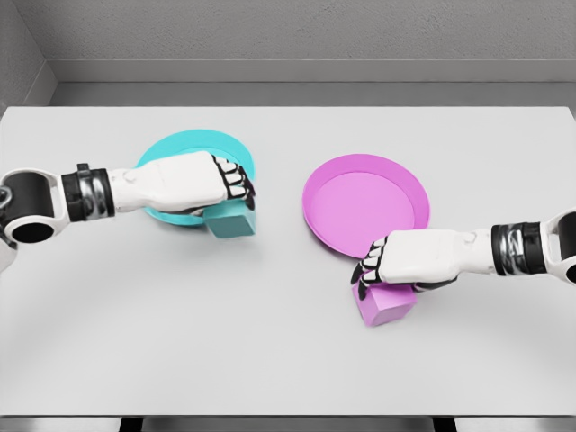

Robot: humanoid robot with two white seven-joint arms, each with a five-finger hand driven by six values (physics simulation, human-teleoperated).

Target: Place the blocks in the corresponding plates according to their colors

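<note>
Left hand [229,184] curled on teal block [231,220] at teal plate [189,144] edge; right hand [382,265] gripping pink block [385,304] beside pink plate [360,202], on desk [270,342].

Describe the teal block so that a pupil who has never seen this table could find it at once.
On the white table, find the teal plate at left. The teal block sits at its near right edge, under the left hand. The other block is pink.

Each robot hand grips its block — teal block [230,220], pink block [385,304].
</note>
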